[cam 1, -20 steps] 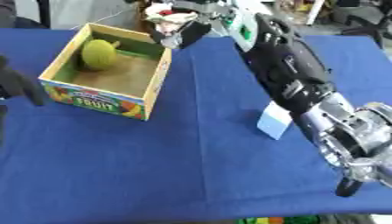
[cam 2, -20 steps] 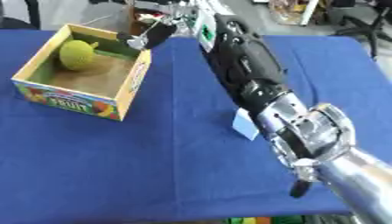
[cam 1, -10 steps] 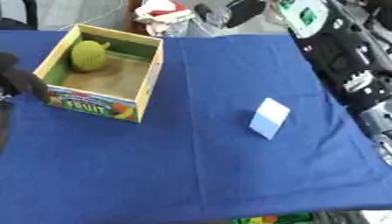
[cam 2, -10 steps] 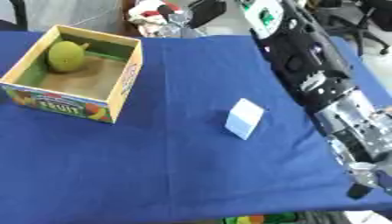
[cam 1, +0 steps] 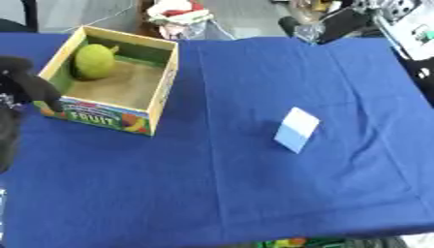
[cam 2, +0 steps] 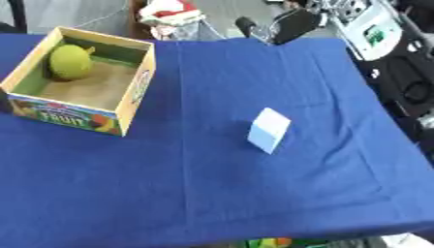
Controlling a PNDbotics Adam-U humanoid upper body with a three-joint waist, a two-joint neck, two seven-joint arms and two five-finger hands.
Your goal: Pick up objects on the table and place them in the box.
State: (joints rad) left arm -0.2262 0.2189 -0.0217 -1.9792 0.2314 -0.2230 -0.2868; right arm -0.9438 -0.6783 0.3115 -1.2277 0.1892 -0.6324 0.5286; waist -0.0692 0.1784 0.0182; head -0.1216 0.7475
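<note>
While the left hand (cam 1: 25, 85) shows only as a dark blurred shape at the left edge of the frame, touching or just in front of the near left corner of the box (cam 1: 161, 104), whether its fingers are released or clenched cannot be told. Of the right side mostly the arm (cam 2: 398, 63) shows, black with a white panel, along the upper right edge; its hand is only partly in the frame, so the state of those fingers cannot be told either.

Right of centre lies a small pale blue and white block (cam 2: 269, 130), tilted, its long axis running from lower left to upper right, with the white face uppermost. It rests alone on the blue cloth, well apart from the left hand and from the box.

Sitting in the upper left of the frame, the open cardboard box is printed "FRUIT" on its near wall. Inside it, in the far left corner, lies a yellow-green round fruit (cam 2: 70, 62), its small stem end pointing to the upper right.

A blue cloth (cam 1: 212, 193) covers the surface to every edge. Beyond the far edge stands a red and white object (cam 1: 174, 10) against a grey floor.
</note>
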